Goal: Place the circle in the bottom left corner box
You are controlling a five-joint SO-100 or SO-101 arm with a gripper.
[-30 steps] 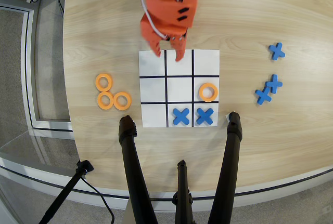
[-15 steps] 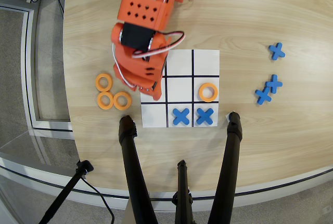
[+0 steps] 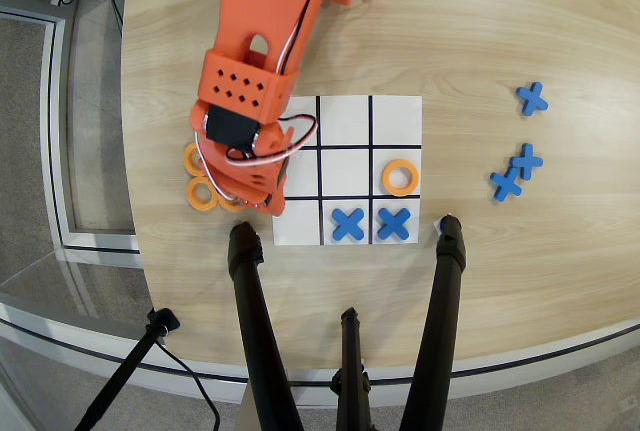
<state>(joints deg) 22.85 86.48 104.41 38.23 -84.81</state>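
The white 3x3 board (image 3: 345,119) lies mid-table. Its bottom left corner box (image 3: 298,224) is bare white. One orange ring (image 3: 401,177) lies in the middle right cell. Blue X pieces fill the bottom middle cell (image 3: 348,223) and the bottom right cell (image 3: 394,223). Just left of the board lie loose orange rings: one (image 3: 192,158), another (image 3: 203,194), and a third (image 3: 231,203) partly hidden. My orange gripper (image 3: 247,194) hangs over these rings at the board's left edge. The arm's body hides its fingertips, so I cannot tell whether it holds a ring.
Three spare blue X pieces (image 3: 532,99), (image 3: 526,160), (image 3: 506,184) lie on the wooden table at the right. Black tripod legs (image 3: 252,311), (image 3: 444,281) stand at the front edge below the board. The table's left edge is close to the rings.
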